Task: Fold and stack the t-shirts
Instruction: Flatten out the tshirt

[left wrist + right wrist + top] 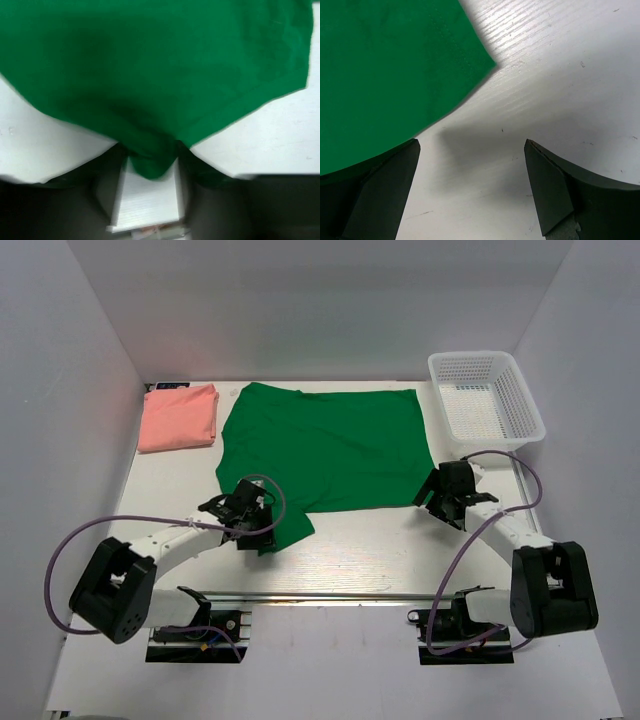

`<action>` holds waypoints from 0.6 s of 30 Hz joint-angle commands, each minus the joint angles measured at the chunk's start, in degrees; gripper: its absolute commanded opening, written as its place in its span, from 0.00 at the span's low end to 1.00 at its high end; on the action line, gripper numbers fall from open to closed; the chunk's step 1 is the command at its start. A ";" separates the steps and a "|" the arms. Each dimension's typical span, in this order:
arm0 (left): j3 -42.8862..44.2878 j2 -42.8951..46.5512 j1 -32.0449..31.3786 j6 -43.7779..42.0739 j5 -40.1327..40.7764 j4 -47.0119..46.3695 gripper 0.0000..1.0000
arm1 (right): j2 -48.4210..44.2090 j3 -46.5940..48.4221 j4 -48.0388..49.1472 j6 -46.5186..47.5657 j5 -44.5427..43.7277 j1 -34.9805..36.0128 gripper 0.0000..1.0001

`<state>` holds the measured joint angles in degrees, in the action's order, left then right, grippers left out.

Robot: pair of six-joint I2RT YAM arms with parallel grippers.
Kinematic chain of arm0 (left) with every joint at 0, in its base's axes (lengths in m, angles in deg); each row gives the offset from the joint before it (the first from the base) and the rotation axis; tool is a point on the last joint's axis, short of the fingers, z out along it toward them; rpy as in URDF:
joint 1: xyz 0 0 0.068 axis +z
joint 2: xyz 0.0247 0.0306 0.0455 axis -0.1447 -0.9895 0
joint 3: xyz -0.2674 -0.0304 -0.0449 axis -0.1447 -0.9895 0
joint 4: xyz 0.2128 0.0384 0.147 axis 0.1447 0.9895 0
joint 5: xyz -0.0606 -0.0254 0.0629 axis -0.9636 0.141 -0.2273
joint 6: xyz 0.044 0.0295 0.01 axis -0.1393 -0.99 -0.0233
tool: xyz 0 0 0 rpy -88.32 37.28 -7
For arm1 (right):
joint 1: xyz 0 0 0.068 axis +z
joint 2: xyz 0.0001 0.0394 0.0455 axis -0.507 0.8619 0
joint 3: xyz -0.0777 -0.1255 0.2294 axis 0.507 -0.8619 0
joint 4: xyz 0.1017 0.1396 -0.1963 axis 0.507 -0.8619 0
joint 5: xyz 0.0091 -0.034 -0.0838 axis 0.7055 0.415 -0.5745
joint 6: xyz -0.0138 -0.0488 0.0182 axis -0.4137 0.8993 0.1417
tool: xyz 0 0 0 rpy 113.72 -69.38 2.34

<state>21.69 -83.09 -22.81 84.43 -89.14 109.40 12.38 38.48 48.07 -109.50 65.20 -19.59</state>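
Overhead view: a green t-shirt lies spread flat at centre frame, with a folded pink t-shirt at upper left. At lower left, the left hand has its jaws either side of a bunched bit of the green sleeve; whether they pinch it cannot be told. The right hand gapes wide over bare surface, just beside the shirt's lower right corner.

Likely risks: a shallow pinch could let the cloth slip when lifted. The right hand could close on nothing, since the corner lies outside its jaws.

No brand, label or writing can be read.
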 commanded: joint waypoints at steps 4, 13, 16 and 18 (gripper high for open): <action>-0.56 -6.68 -2.61 0.81 4.99 1.39 0.20 | 3.12 2.32 3.35 -1.56 -0.64 -0.85 0.90; 1.20 -4.05 -3.66 1.33 7.11 3.94 0.00 | 6.63 4.43 5.37 -0.69 -0.82 -1.38 0.89; 1.20 -1.95 -3.67 0.81 6.58 3.94 0.00 | 9.00 6.01 5.46 -1.04 -0.11 -1.82 0.79; 1.73 -0.88 -3.67 0.81 6.58 4.55 0.00 | 9.98 7.15 5.63 -1.65 0.77 -1.91 0.75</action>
<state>23.99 -86.02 -26.05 85.76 -83.92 110.47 21.17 42.53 51.59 -110.48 65.46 -21.12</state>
